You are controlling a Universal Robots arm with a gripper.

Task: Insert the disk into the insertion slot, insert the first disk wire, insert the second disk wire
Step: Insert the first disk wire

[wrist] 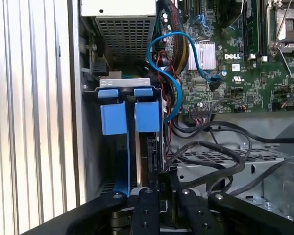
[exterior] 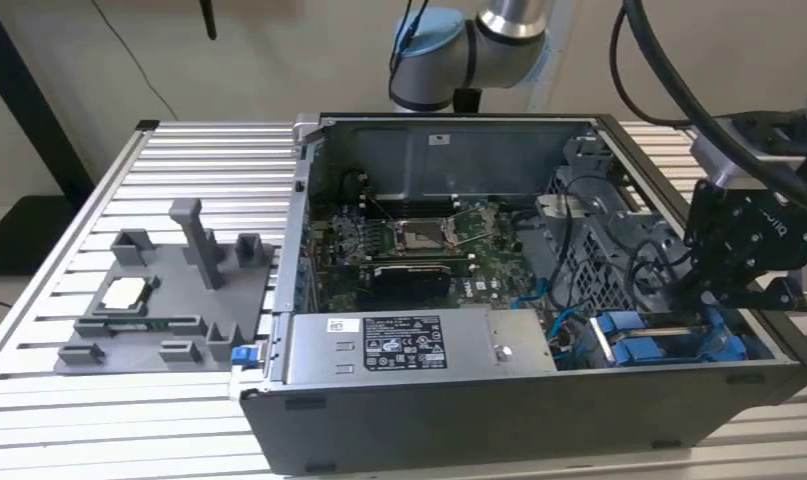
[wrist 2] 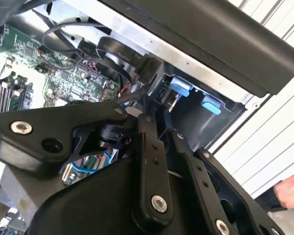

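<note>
Your slatted counter (exterior: 56, 420) carries the open computer case (exterior: 417, 430), with a grey fixture plate (exterior: 163, 320) parked beside it on the exterior view's left. Inside the case, the grey power supply box (exterior: 403, 345) runs along the near wall and the motherboard (exterior: 417, 240) sits behind it. In the first wrist view your gripper (wrist: 161, 181) is down in the drive bay corner. The jaws are pulled in narrow, tips nearly together, and I honestly can't tell if anything's pinched between them. The disk (wrist: 148, 116) is already sitting in its slot, not between the jaws. Its blue carrier tabs are at the far end and the jaws are just off the near end. Black wires (wrist: 210, 147) snake right past the jaws, and a blue cable (wrist: 174, 78) loops from the board toward the bay.
</note>
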